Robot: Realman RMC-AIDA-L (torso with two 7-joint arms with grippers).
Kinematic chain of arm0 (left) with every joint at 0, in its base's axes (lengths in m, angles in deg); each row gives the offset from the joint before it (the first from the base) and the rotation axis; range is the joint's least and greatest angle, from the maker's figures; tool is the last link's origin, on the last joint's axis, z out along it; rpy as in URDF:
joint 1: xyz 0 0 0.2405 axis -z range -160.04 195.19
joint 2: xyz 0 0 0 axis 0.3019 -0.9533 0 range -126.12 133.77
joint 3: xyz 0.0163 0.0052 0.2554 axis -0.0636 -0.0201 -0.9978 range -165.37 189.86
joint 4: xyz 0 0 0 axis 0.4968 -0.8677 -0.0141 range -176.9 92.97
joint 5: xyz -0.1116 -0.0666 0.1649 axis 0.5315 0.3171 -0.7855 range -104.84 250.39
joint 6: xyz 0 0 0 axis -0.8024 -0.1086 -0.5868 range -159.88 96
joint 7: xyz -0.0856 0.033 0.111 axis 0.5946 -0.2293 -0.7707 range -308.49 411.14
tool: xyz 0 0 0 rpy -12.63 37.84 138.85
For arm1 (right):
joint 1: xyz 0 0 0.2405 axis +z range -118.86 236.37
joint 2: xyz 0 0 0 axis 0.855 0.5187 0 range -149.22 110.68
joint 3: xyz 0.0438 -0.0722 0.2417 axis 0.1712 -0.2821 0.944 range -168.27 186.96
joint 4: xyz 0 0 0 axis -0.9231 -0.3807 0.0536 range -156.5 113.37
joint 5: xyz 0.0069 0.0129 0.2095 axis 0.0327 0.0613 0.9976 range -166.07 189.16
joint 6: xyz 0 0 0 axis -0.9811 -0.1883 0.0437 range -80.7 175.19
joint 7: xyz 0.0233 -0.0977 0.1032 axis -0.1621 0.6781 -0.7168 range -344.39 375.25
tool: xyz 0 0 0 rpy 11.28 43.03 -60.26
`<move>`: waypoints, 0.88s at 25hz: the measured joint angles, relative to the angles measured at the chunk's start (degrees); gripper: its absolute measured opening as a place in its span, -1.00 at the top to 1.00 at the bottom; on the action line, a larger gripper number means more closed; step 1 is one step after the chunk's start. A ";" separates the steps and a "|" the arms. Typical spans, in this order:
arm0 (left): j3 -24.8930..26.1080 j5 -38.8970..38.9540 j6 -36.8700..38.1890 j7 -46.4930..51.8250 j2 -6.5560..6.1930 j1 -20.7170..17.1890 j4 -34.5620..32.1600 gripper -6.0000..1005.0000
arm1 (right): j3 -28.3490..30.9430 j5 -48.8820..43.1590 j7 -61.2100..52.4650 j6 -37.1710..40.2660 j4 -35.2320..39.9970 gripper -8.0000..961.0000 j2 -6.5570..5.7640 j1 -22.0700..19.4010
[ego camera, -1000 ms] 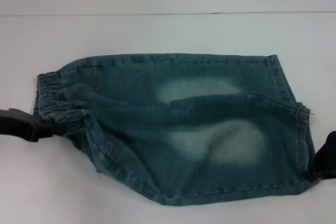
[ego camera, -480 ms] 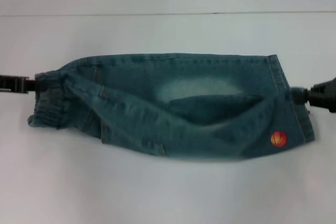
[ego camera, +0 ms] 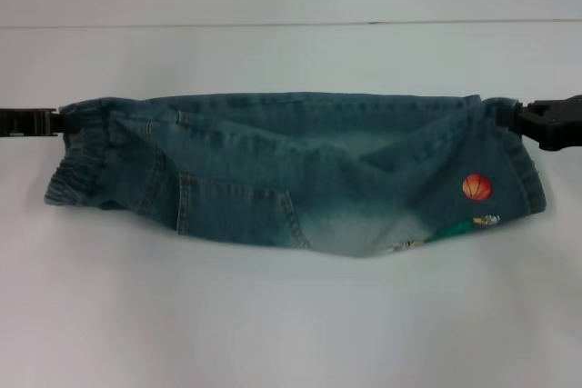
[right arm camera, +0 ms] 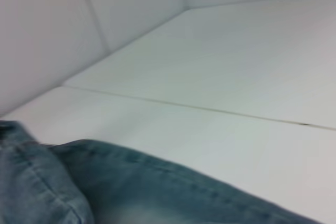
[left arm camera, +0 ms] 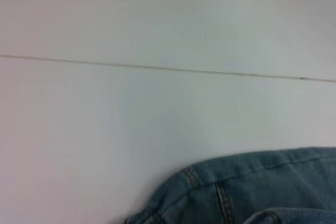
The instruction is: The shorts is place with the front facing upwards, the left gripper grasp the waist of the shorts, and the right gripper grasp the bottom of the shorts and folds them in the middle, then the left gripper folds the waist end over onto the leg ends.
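Observation:
The blue denim shorts point(ego camera: 291, 174) hang stretched between my two grippers above the white table, folded lengthwise with the near half draped over. My left gripper point(ego camera: 64, 122) is shut on the gathered waist point(ego camera: 77, 165) at the left end. At the right end my right gripper point(ego camera: 511, 118) is shut on the bottom hem point(ego camera: 523, 179). An orange basketball patch point(ego camera: 476, 187) shows on the leg near the hem, and a patch pocket point(ego camera: 236, 215) faces me. Both wrist views show denim point(left arm camera: 252, 187) point(right arm camera: 105, 187) and table.
The white table point(ego camera: 291, 315) spreads all around, with a thin seam line point(ego camera: 291, 23) across the far side. White wall panels point(right arm camera: 79, 19) rise beyond the table in the right wrist view.
Both grippers have risen and moved away from me, carrying the near edge of the shorts over to the far edge. The back with the pocket and basketball patch now shows.

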 joint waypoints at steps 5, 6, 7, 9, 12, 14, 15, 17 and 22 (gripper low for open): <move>0.46 0.65 -2.16 0.28 0.14 -0.41 0.02 0.79 | 0.01 0.84 2.50 -6.74 -0.82 0.91 1.40 0.19; 0.48 0.76 -2.43 0.30 0.14 -0.46 0.06 0.79 | 0.00 1.03 2.99 -7.08 -0.94 0.91 1.57 0.29; 0.48 0.89 -2.69 0.32 0.14 -0.49 0.14 0.79 | -0.01 1.27 3.43 -7.28 -1.00 0.91 1.70 0.39; 0.49 0.95 -3.31 0.36 0.14 -0.53 0.52 0.78 | -0.03 2.28 4.10 -7.38 -1.16 0.91 1.86 0.59; 0.45 0.94 -4.64 0.42 0.12 -0.59 1.27 0.78 | -0.05 4.34 4.92 -7.71 -1.32 0.90 1.92 0.65; 0.24 0.81 -5.61 0.43 0.13 -0.63 1.77 0.78 | -0.10 5.77 5.58 -8.26 -1.34 0.90 2.07 0.65; 0.14 0.77 -6.00 0.44 0.14 -0.63 2.03 0.77 | -0.14 6.41 5.93 -8.91 -1.35 0.89 2.22 0.68; 0.09 0.77 -6.61 0.45 0.14 -0.64 2.26 0.77 | -0.30 6.97 6.24 -10.49 -1.40 0.89 2.43 0.83; -0.01 0.58 -8.71 0.42 0.25 -0.90 2.40 0.77 | -0.73 7.18 6.92 -13.43 -1.70 0.87 3.49 1.69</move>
